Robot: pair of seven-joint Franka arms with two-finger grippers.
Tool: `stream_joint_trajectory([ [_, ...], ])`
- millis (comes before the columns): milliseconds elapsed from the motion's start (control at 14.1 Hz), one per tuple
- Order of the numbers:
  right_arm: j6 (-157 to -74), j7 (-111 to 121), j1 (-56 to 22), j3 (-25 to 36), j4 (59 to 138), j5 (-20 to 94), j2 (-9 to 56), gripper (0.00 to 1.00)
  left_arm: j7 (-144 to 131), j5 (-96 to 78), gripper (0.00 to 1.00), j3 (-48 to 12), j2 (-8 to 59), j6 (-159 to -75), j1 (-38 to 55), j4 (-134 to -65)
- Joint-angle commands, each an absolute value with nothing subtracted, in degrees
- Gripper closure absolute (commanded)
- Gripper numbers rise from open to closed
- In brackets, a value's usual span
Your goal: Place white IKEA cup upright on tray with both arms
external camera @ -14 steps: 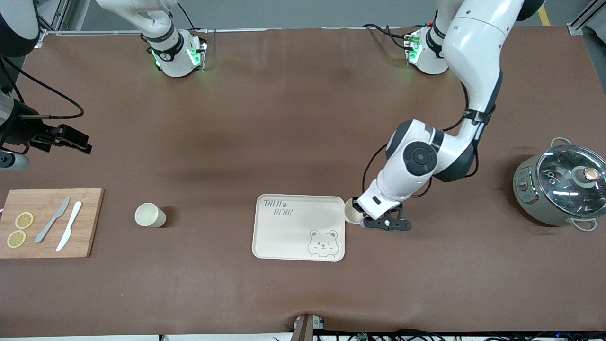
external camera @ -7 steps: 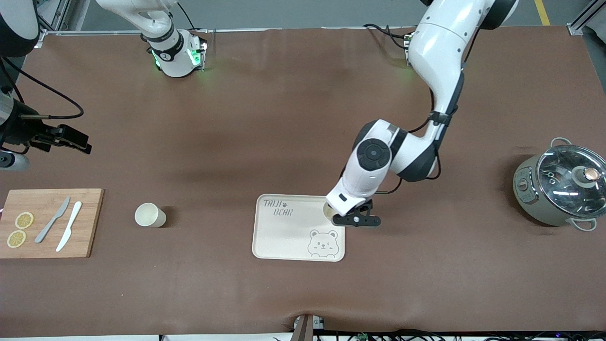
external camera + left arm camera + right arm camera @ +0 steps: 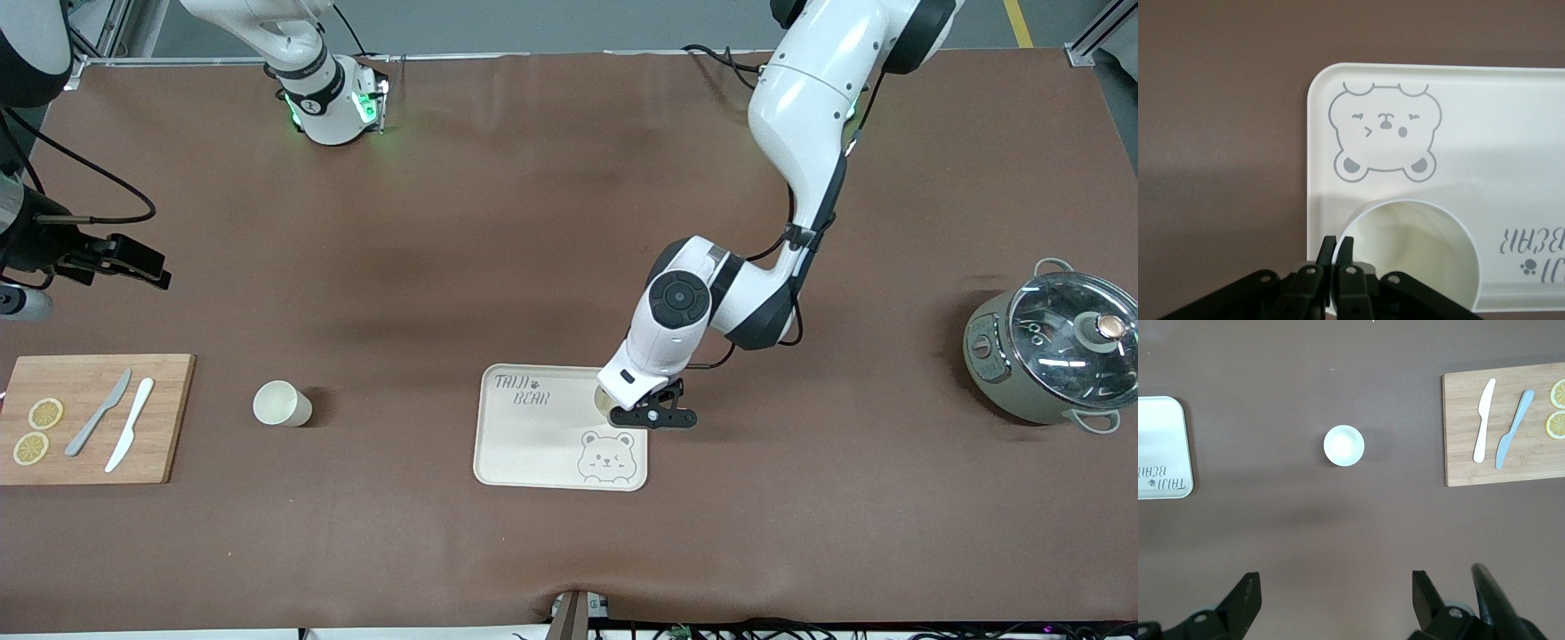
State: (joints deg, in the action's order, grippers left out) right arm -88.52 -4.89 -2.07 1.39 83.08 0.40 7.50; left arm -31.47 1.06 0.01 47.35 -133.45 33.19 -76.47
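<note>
The cream tray [image 3: 533, 444] with "TAIJI BEAR" lettering and a bear drawing lies in the middle of the table. My left gripper [image 3: 653, 416] is shut on the rim of a white cup [image 3: 1418, 247], one finger inside and one outside. It holds the cup upright over the tray [image 3: 1511, 120] beside the bear, near the edge toward the left arm's end. The wrist hides most of that cup [image 3: 603, 405] in the front view. A second white cup [image 3: 282, 404] stands upright on the table between the tray and the cutting board. My right gripper [image 3: 1337, 587] is open and empty, waiting high over the table.
A wooden cutting board [image 3: 89, 418] with two knives and two lemon slices lies at the right arm's end. A grey pot with a glass lid [image 3: 1049, 351] stands at the left arm's end. The second cup [image 3: 1343, 445] shows in the right wrist view.
My left arm has carried the cup from beside the tray's edge to over the tray, toward the right arm's end. The right arm has not moved.
</note>
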Motion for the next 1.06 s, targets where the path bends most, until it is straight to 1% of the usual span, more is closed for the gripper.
stream_joint_trajectory([
  [0, -88.15, -4.48, -1.67, 1.23, 82.62, 0.26, 7.73, 0.0, -32.61, 1.41, 1.0, 0.79, 48.78, -134.3, 33.84, -74.53],
  [568, -87.89, -4.48, -1.67, 1.23, 82.62, 0.26, 7.73, 0.0, -33.31, 1.23, 1.0, 0.7, 49.57, -135.62, 33.93, -74.62],
  [994, -88.33, -4.31, -1.58, 1.23, 82.62, 0.26, 7.73, 0.0, -33.93, 1.23, 1.0, 0.62, 50.63, -138.34, 33.93, -74.79],
])
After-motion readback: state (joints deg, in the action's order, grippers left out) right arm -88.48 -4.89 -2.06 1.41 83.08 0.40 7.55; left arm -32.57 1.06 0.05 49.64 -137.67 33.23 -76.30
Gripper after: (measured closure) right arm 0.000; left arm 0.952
